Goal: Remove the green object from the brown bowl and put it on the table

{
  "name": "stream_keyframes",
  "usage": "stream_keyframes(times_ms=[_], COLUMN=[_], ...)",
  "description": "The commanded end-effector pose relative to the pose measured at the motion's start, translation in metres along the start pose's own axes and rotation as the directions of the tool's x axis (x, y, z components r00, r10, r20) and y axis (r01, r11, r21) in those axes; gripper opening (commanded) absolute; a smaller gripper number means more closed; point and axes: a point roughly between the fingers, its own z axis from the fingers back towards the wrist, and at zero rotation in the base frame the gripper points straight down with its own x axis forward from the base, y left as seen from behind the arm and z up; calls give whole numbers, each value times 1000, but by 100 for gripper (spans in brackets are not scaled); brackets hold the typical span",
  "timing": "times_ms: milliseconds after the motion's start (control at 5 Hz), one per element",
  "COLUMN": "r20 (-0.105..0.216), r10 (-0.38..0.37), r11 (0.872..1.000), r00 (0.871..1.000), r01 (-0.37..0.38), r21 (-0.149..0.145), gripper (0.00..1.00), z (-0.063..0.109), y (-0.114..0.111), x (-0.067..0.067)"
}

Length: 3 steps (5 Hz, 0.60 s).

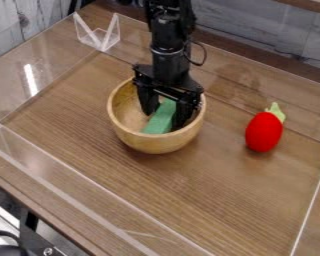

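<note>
Inside the brown bowl [152,130], pointing straight down: the pincer [168,104], fingers spread wide, one on each side of the green object [159,122]. Not clamped on anything; whether a fingertip touches the block cannot be told from this view.

Leaning in the bowl's right half under the pincer: the green object, lower end toward the bowl floor, upper end hidden behind the fingers. Flat, elongated, plain mint green. Probably light and stiff, like a painted wooden or plastic toy piece; unlikely to bend or break under a firm squeeze. Smooth faces, so possibly a little slippery; best taken across the narrow width, near the middle of its length, with fingers closing on the two long edges. Tilted pose against the curved wall could let it slide or rotate as the fingers close.

Around that: the bowl, thick-rimmed and pale wood, probably heavy enough to stay put while the block lifts out.

Well apart to the right on the table [190,205]: a red strawberry-like toy [264,131] with a green top. At the far left, a clear acrylic stand [96,33]. Clear walls along the table edges.

No brands, labels or readable writing anywhere.
</note>
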Motion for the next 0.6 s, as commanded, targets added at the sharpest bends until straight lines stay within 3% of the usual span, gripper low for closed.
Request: stream_keyframes(times_ms=[0,200,400], r20=[60,66,69], r10=[-44,-84,-69], r11=[999,996,998], r00=[997,994,995], r01=[44,85,69], r21=[2,1,4], gripper=[100,100,100], z=[12,13,1], y=[7,11,16], x=[21,30,31])
